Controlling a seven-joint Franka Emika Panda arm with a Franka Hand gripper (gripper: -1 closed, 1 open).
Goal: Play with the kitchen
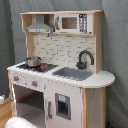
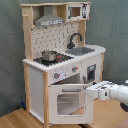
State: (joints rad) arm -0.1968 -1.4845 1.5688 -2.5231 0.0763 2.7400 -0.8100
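The kitchen [image 2: 62, 60] stands upright on the wood floor [image 2: 15, 117] against a grey backdrop, filling both exterior views. In the second exterior view the arm enters from the second exterior view's right, and its pincer [image 2: 89, 90] sits at the free edge of the oven door [image 2: 67, 100], which is swung partly open; this placement suits pulling or pushing the door about its hinge. Whether the pincer is apart or together cannot be told. A small metal pot [image 2: 49, 55] rests on the black stovetop [image 2: 55, 58], clear of the door's travel. The grey sink [image 1: 72, 73] and black faucet [image 1: 84, 58] occupy the worktop [image 1: 102, 78] beside it, well apart from the arm.
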